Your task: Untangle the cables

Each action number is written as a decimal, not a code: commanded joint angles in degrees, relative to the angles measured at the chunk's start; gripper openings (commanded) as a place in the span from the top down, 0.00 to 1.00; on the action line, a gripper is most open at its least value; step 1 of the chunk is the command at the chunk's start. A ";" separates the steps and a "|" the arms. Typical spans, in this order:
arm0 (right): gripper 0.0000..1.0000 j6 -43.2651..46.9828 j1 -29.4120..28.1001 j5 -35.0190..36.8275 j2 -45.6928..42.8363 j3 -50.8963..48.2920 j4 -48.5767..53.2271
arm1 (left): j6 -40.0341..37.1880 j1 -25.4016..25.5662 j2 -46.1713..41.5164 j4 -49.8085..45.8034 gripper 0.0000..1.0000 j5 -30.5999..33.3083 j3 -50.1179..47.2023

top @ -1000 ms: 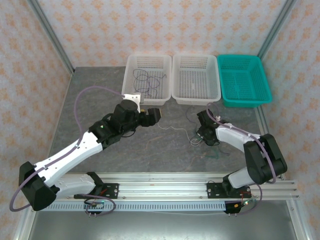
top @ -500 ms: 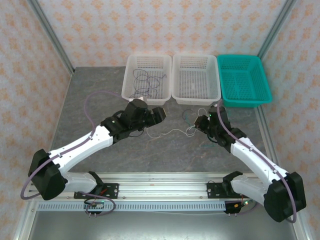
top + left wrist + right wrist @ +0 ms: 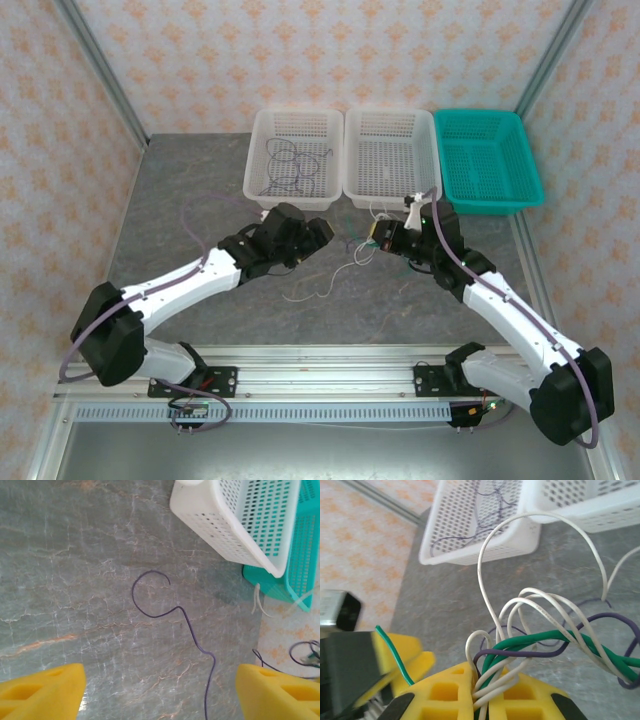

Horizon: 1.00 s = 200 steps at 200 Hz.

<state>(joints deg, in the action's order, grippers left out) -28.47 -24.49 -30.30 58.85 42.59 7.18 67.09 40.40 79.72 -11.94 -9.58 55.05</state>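
Grey marbled counter (image 3: 190,200). Three baskets sit side by side along its far edge: white (image 3: 298,112), white (image 3: 392,112), teal (image 3: 480,112). A loose purple cable (image 3: 190,630) lies curled on the bare counter in front of them.

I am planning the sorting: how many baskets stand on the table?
3. One white basket at the left end of the far row, a second white basket beside it in the middle, and a teal basket at the right end. None appears hidden.

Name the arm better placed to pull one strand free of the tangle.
Left. The left tool is open and close to the tangle; the right tool is clamped on the cables, anchoring them.
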 commanded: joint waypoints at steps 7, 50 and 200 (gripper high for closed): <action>1.00 -0.68 -0.29 -3.09 -1.19 -1.24 -5.33 | 10.17 -0.07 3.70 11.69 0.21 -5.20 -3.19; 1.00 -1.93 -0.37 -6.31 -1.28 -2.56 -8.69 | 14.25 -0.09 8.88 20.60 0.22 -7.82 -3.75; 0.92 -12.86 1.25 29.11 -5.63 -11.30 4.34 | 1.44 -10.58 -9.99 -2.24 1.00 1.94 -3.54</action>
<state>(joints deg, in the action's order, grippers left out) -35.29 -24.64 -14.90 53.82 33.61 5.39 72.55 33.19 74.43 -5.39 -13.23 52.07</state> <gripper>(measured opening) 0.103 0.049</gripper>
